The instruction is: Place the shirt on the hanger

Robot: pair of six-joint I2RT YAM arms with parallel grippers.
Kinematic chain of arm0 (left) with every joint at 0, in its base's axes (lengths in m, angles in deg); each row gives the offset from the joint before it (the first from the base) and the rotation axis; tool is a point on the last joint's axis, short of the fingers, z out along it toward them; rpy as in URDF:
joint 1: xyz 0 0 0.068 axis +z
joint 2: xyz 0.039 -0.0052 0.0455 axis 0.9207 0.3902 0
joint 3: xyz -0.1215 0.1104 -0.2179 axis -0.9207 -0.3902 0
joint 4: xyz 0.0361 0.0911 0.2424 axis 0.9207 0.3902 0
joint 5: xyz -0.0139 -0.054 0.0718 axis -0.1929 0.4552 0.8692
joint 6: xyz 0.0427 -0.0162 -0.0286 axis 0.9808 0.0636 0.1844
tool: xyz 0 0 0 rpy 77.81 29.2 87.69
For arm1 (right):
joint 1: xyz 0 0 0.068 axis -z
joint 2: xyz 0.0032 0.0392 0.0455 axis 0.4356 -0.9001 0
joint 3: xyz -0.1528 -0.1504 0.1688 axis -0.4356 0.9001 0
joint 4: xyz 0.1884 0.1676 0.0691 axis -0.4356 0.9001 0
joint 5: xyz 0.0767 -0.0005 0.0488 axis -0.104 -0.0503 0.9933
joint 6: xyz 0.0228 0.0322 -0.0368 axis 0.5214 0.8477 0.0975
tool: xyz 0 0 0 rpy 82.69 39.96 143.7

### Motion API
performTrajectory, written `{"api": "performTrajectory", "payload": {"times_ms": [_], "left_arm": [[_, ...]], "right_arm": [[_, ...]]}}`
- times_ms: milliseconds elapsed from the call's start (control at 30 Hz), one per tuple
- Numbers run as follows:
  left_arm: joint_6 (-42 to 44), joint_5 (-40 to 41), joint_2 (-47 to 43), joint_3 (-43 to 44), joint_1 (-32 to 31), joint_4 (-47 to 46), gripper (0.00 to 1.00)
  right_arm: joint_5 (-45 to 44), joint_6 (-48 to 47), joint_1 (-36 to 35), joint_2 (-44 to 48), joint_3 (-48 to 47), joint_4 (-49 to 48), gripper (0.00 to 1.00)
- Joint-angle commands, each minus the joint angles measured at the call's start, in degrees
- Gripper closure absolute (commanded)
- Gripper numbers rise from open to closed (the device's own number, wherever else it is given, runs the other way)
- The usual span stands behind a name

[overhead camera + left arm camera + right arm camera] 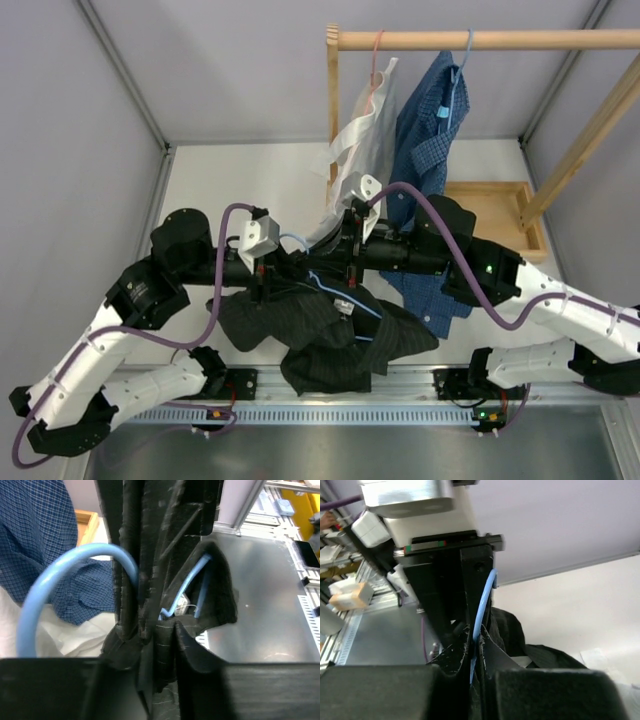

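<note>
L hand (263, 283) clenched on shirt (320, 345) cloth – R hand (351, 285) opposite, clenched on lt-blue hanger (482, 605) wire – shirt droops btwn both arms.

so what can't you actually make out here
- hanger: top view, most of its triangle is under the shirt
- left fingers: left wrist view, tips buried in shirt cloth
- shirt's collar and buttons: all views, lost in dark folds
</note>
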Motion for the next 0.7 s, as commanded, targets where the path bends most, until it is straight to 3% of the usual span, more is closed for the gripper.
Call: {"api": "performTrajectory", "payload": {"times_ms": [0, 67, 100, 167, 333, 400, 500, 567, 600, 667], "left_arm": [[0.62, -0.23, -2.26, 2.37, -0.21, -3.59, 0.71], [0.09, 3.37, -2.87, 3.16, -0.21, -3.59, 0.38], [0.18, 6.26, -3.48, 3.60, -0.13, -3.59, 0.02], [0.01, 10.57, -5.50, 5.00, -0.21, -3.59, 0.02], [-3.24, 38.15, -11.21, 5.63, -0.13, -4.03, 0.02], [-4.47, 50.15, -14.64, 1.96, -0.13, -4.99, 0.02], [-8.86, 61.35, -18.60, -5.76, -0.13, -6.57, 0.02], [-11.06, 61.83, -19.66, -9.21, -0.13, -6.84, 0.02], [-13.51, 59.83, -19.49, -15.50, -0.13, -9.71, 0.02], [-14.23, 58.85, -19.49, -16.95, -0.13, -11.14, 0.02]], "right_arm": [[-3.57, 0.19, 0.86, 0.51, 1.16, -5.49, 1.00], [-6.11, 0.28, 0.86, 2.53, 3.78, -7.51, 1.00], [-10.13, 0.37, 0.94, 3.49, 4.84, -8.65, 1.00], [-14.11, 0.19, 1.12, 6.04, 7.21, -10.42, 1.00], [-17.73, -0.42, 1.30, 12.45, 10.83, -12.79, 1.00], [-16.16, -0.68, 1.30, 13.96, 11.53, -12.71, 1.00], [-15.09, -1.04, 1.30, 17.03, 11.80, -12.18, 1.00], [-13.43, -1.56, 1.30, 19.14, 11.45, -10.69, 1.00], [-13.34, -2.52, 1.30, 21.15, 10.49, -8.16, 1.00], [-12.99, -2.97, 1.30, 22.22, 9.78, -6.57, 1.00]]}}
